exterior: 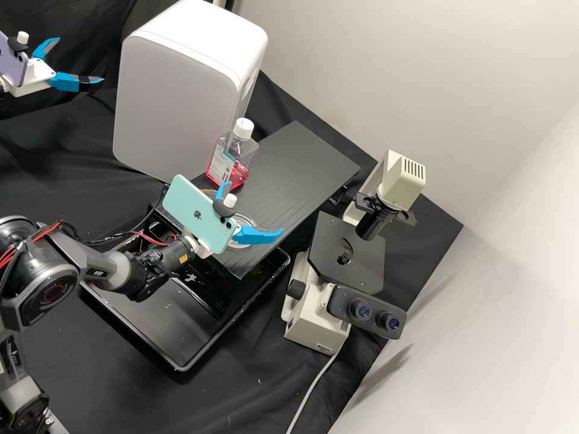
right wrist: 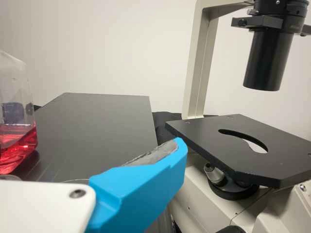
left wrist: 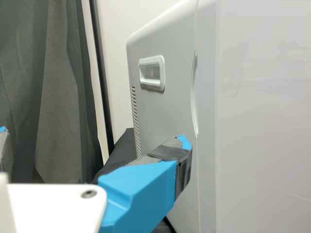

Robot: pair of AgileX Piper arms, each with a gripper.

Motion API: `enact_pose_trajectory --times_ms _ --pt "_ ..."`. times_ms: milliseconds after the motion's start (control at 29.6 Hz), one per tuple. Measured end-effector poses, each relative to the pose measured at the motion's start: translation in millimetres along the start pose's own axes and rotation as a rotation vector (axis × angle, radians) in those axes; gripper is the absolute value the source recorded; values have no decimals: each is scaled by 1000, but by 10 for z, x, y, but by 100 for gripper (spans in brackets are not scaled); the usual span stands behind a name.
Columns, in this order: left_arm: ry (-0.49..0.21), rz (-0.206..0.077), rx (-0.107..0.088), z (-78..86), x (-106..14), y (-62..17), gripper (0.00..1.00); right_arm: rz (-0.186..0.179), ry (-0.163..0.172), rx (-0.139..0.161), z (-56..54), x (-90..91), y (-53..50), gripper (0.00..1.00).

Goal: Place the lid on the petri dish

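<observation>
A clear round petri dish (exterior: 239,219) lies on the black raised platform (exterior: 301,169) near its front corner. I cannot tell whether a lid sits on it. My right gripper (exterior: 256,208) hovers just over the dish, open, pointing sideways rather than down. In the right wrist view one of its fingers (right wrist: 146,179) points over the platform (right wrist: 97,126) toward the microscope stage. My left gripper (exterior: 78,60) hangs open at the far left, high up beside the white box; its finger (left wrist: 146,184) sits close to the box's side.
A flask of red liquid (exterior: 231,158) stands on the platform just behind the dish. The big white box (exterior: 181,90) is at the back left. A microscope (exterior: 356,259) stands to the right, a black tray (exterior: 181,325) below the platform's front.
</observation>
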Motion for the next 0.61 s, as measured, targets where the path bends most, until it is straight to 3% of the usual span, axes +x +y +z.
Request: enact_pose_trajectory --times_ms 474,609 --pt "0 0 -1 4 0 -1 100 0 0 0 0 0 0 100" --pt "4 0 -27 65 -2 -14 100 0 0 0 0 0 0 100"
